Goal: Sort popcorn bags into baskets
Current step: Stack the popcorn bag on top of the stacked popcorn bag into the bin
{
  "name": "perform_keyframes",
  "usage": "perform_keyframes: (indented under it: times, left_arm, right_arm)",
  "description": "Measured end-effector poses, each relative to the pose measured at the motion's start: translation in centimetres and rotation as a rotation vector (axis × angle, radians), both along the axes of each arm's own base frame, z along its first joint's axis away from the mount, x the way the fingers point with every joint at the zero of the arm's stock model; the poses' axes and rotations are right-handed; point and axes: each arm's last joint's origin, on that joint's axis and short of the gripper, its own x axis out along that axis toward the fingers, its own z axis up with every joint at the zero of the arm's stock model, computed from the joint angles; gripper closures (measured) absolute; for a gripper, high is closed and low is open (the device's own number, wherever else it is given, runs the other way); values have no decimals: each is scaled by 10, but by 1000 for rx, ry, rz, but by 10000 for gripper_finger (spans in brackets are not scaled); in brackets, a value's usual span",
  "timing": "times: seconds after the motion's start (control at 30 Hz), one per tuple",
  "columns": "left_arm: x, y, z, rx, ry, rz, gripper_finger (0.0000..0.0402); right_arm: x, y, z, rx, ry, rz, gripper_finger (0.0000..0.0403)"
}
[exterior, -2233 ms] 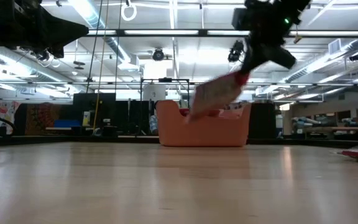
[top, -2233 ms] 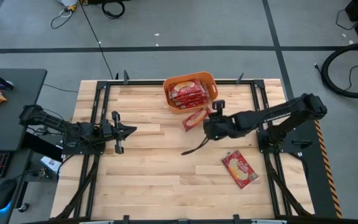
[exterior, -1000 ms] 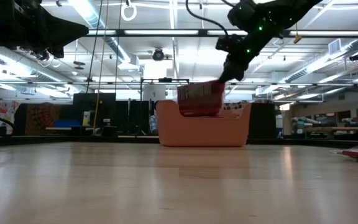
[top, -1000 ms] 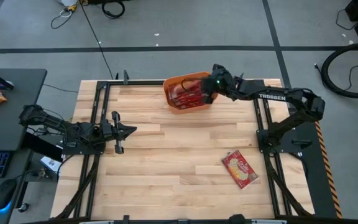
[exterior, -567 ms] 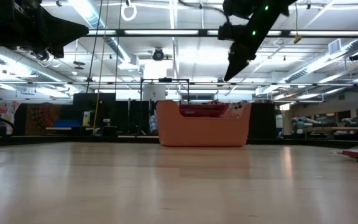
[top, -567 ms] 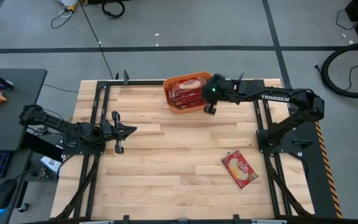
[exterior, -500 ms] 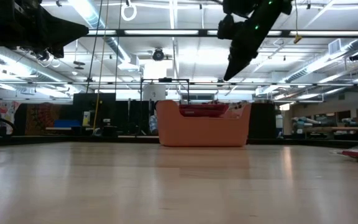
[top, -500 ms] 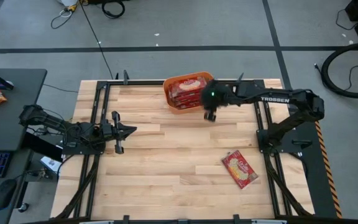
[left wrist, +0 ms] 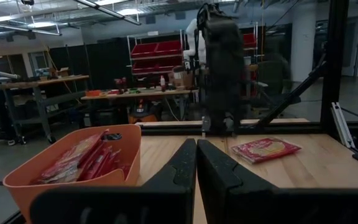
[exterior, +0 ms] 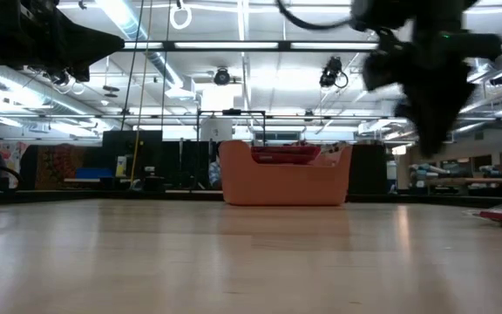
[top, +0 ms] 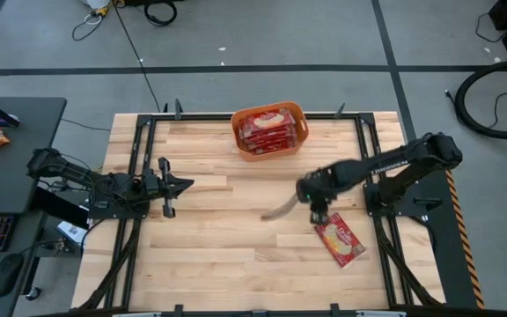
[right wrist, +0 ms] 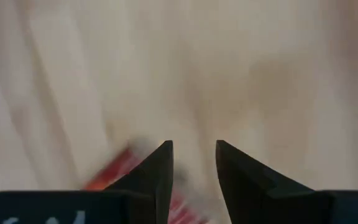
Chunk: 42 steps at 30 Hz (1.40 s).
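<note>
Right gripper [top: 317, 214] parted, holding nothing, just above a lone popcorn bag [top: 340, 239] on the table [top: 218, 246]. Orange basket [top: 269, 132] of bags well beyond. Left gripper [top: 167, 186] closed, empty, far off.

Red popcorn bags [top: 265, 129] with cream ovals fill the orange tub [top: 299, 113]; one red bag [top: 339, 239] lies beside the dark right gripper [top: 317, 211].

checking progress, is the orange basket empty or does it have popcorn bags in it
Not empty. The high view shows the orange basket holding red popcorn bags packed side by side; one more bag lies flat on the table, outside it.
</note>
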Motion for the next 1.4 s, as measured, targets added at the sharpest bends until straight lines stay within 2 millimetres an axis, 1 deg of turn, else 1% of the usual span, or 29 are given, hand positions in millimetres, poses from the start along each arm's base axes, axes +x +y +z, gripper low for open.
perform_keyframes:
  times: [0.17,0.27,0.33,0.43,0.53,0.67,0.73,0.8,0.87,0.9,1.03,1.13,1.27,1.33,1.4]
  left_arm:
    - [0,0,0,0,0,0,383]
    - [0,0,0,0,0,0,383]
    - [0,0,0,0,-1,0,383]
    - [0,0,0,0,-1,0,383]
    - [0,0,0,-1,-2,0,383]
    - [0,0,0,0,-1,0,383]
    - [0,0,0,0,-2,0,383]
    - [0,0,0,0,-2,0,383]
    - [0,0,0,-2,-1,10,383]
    - [0,1,0,-3,-1,18,383]
    - [0,1,0,-7,1,42,383]
    - [0,1,0,-7,1,42,383]
    - [0,1,0,-7,1,42,383]
    - [0,1,0,-7,1,42,383]
    - [0,1,0,-7,1,42,383]
  right_arm:
    - [-25,32,-33,90,126,30,277]
    - [-38,48,-45,135,176,63,277]
    - [-44,55,-51,128,185,83,279]
    - [-48,59,-59,75,153,116,279]
    - [-50,55,-68,0,111,148,279]
    - [-45,39,-73,-127,57,184,280]
    - [-40,26,-74,-277,27,195,280]
    - [-32,14,-72,-468,-26,192,280]
    - [-18,5,-64,-622,-129,171,280]
    - [-10,2,-59,-669,-187,164,280]
    - [10,-2,-41,-728,-299,185,280]
    - [16,-3,-31,-738,-340,134,280]
    - [17,-3,-30,-707,-366,36,280]
    - [17,-3,-33,-681,-366,-27,280]
    - [21,-3,-41,-664,-354,-52,280]
